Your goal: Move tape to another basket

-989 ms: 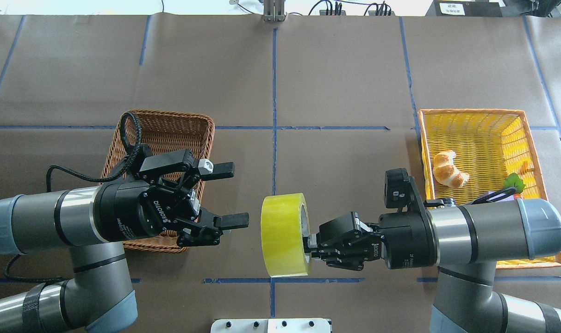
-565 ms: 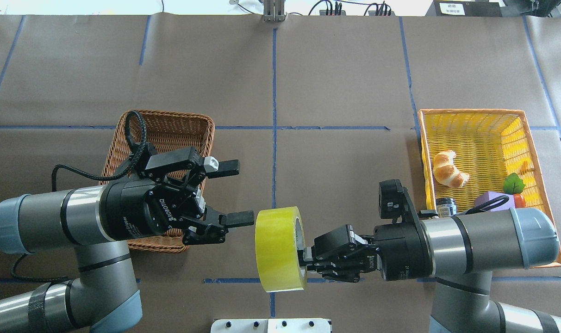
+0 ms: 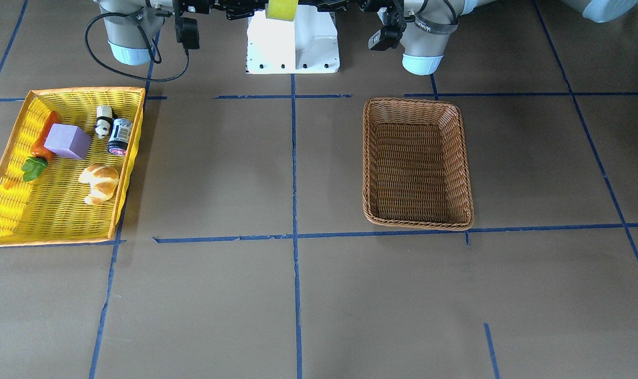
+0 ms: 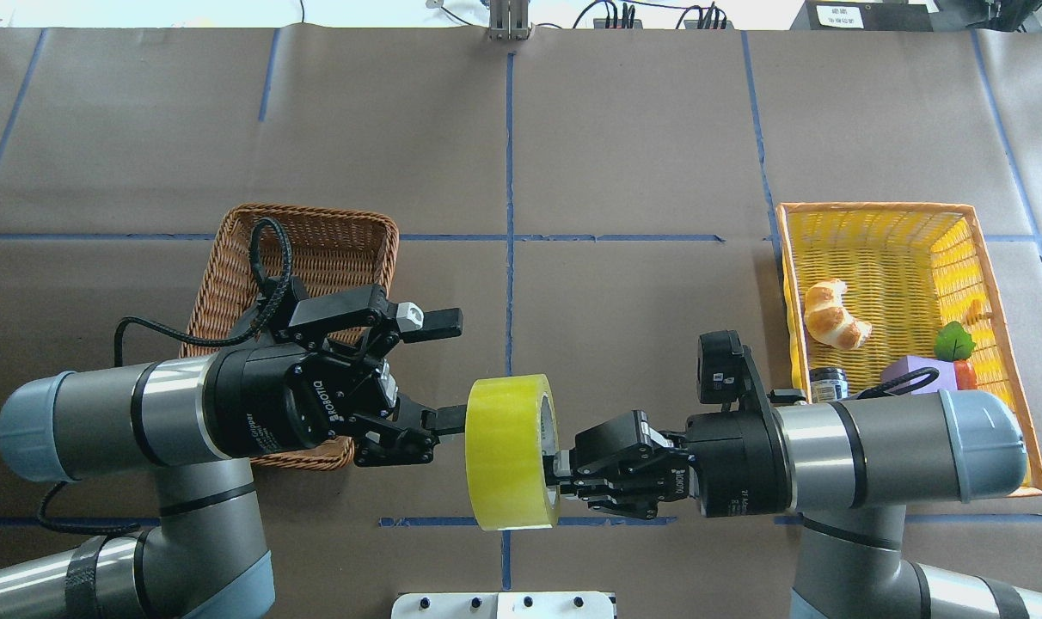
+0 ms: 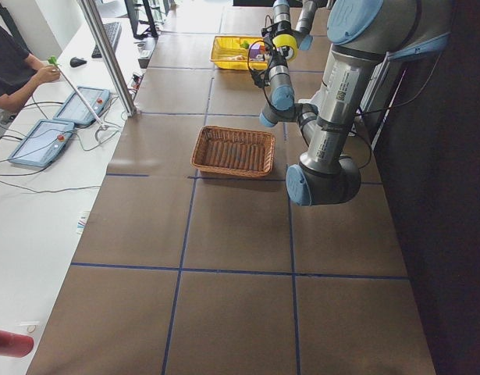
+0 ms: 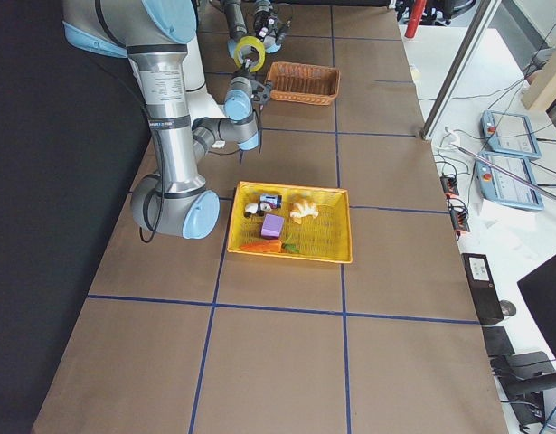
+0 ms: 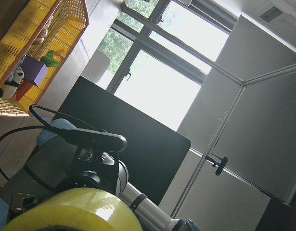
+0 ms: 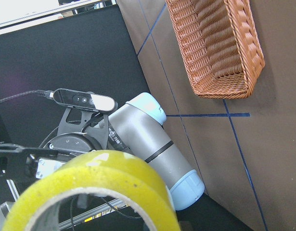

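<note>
Nearest the robot, the tape point(image 4: 511, 451) hangs in the air above the worktop point(image 4: 624, 155), standing on edge between the two arms. The right jaws are clenched on its wall on the side facing the right arm point(image 4: 873, 451), with one finger seemingly inside the core. The left jaws are spread wide and grasp nothing. Their lower finger point(image 4: 445, 419) reaches the tape's opposite face, touching or not I cannot tell, and the upper finger point(image 4: 439, 321) stands out past the roll's rim.

This looks like the hand-over step, with the tape in neither basket. Next, the left jaws probably need to ease forward until the roll's wall sits between the fingers, then close firmly before the right jaws let go.

Farther off, the basket point(image 4: 332, 211) lies empty beyond the left arm point(image 4: 168, 413). The yellow basket point(image 4: 873, 207) on the right holds a croissant point(image 4: 835, 315) and other items.
</note>
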